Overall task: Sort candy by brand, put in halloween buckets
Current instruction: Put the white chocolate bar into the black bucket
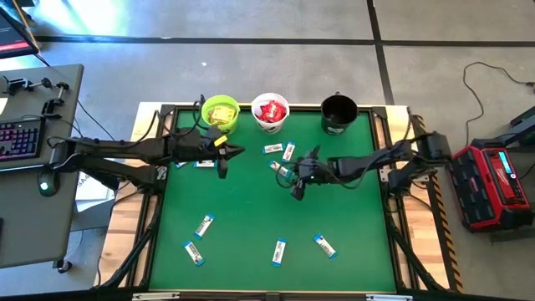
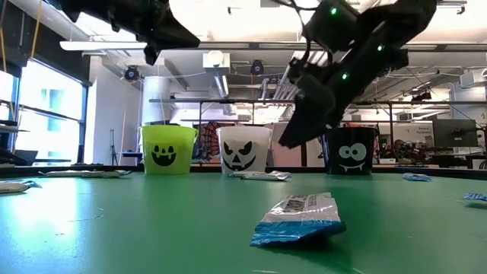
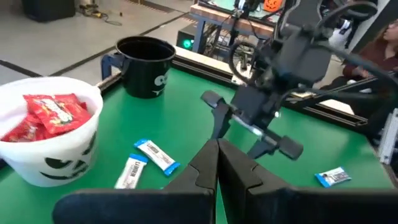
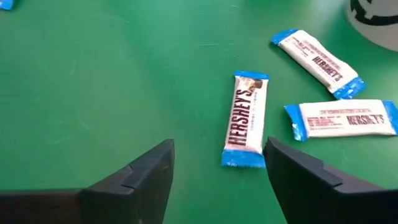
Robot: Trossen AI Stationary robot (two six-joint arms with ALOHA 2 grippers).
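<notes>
Three buckets stand in a row at the far edge: lime green [image 1: 221,113] with yellow packets inside, white [image 1: 270,112] with red packets [image 3: 53,112], and black [image 1: 338,113]. Several blue-and-white bars lie flat on the green table. My left gripper [image 1: 236,152] is shut and empty, raised above the table just in front of the green bucket. My right gripper [image 4: 217,163] is open and hovers mid-table, pointing down. One bar [image 4: 245,118] lies just ahead of its two fingers, untouched. Two more bars [image 4: 317,62] lie beyond it.
Loose bars lie near the white bucket [image 1: 273,148], by the left arm [image 1: 205,163] and along the near part of the table [image 1: 204,226] [image 1: 279,251] [image 1: 324,245]. One bar [image 2: 297,221] lies close to the low camera. The table has a raised dark frame [image 1: 393,209].
</notes>
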